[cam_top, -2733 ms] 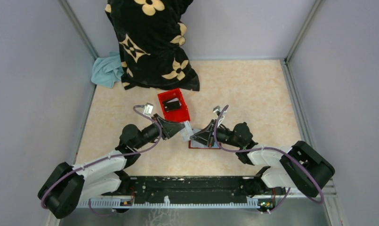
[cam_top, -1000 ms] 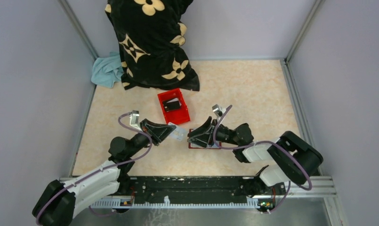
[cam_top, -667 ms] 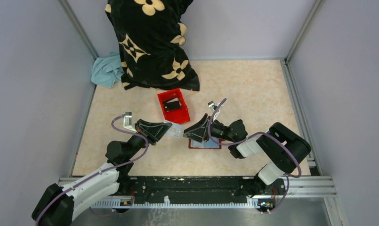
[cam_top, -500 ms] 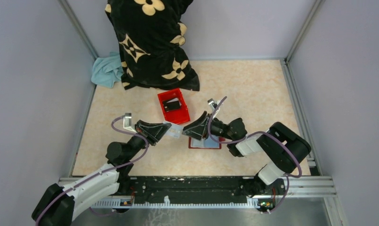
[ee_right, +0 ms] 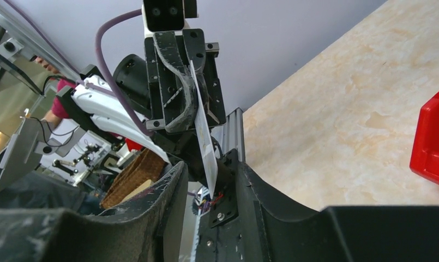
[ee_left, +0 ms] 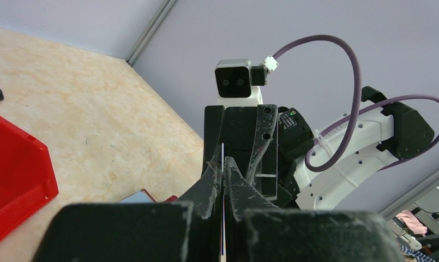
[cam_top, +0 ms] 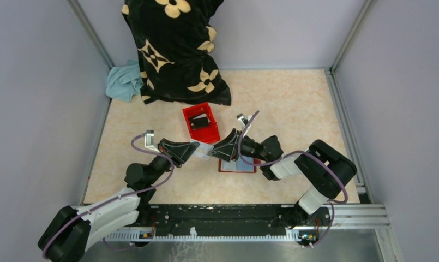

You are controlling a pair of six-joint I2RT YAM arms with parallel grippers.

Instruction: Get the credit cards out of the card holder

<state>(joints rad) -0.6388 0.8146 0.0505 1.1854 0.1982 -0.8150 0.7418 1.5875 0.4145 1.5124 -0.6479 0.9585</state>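
Observation:
In the top view my left gripper [cam_top: 198, 150] is shut on a pale credit card [cam_top: 205, 152], held off the table. The left wrist view shows that card [ee_left: 223, 150] edge-on, pinched between the shut jaws. My right gripper [cam_top: 220, 149] faces it, nose to nose. In the right wrist view the card's [ee_right: 204, 134] free end hangs between my right gripper's [ee_right: 210, 188] fingers, which stand apart on either side of it. The dark red card holder [cam_top: 223, 168] lies open on the table under the right gripper, with another pale blue card [cam_top: 243, 167] in it.
A bright red plastic box [cam_top: 201, 123] with a dark item inside sits just behind the grippers. A black flower-print bag [cam_top: 173, 49] and a teal cloth [cam_top: 124, 82] stand at the back left. Grey walls close in both sides.
My right gripper has moved left and up from over the card holder until its fingers straddle the card. The left gripper has drawn back slightly with the card.

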